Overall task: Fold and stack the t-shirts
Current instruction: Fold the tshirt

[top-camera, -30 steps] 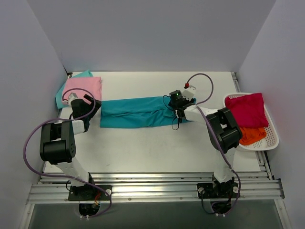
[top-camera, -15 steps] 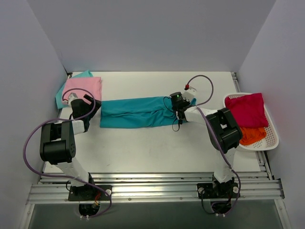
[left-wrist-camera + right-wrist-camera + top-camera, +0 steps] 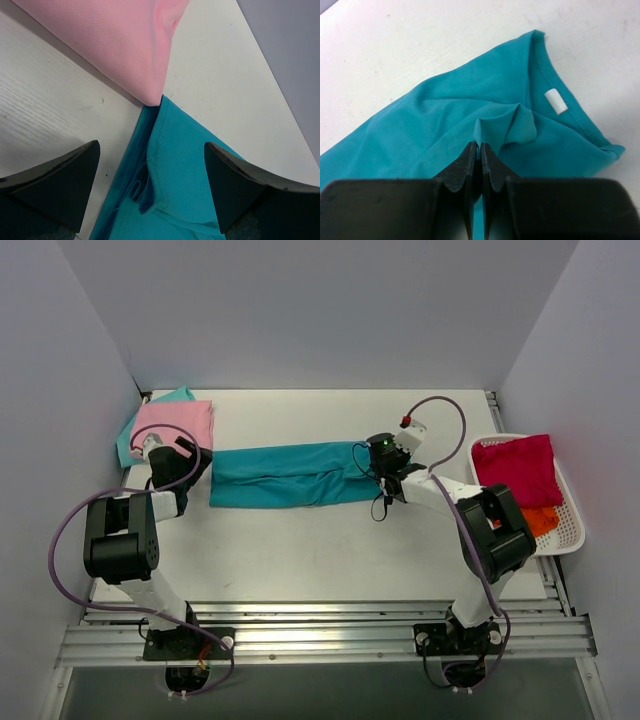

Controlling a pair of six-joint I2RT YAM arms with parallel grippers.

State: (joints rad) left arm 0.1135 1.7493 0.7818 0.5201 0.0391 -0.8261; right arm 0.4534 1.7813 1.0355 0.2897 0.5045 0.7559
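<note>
Pinching the long teal cloth t-shirt near its collar, right gripper is clamped; left gripper gapes, hem just beneath it, so I'd grab that before folding.

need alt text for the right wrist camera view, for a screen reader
The right gripper, its jaws closed, pinches up a small fold of a teal t-shirt that lies on a white table. The pinch is close to the shirt's collar, where a small white label shows.
</note>
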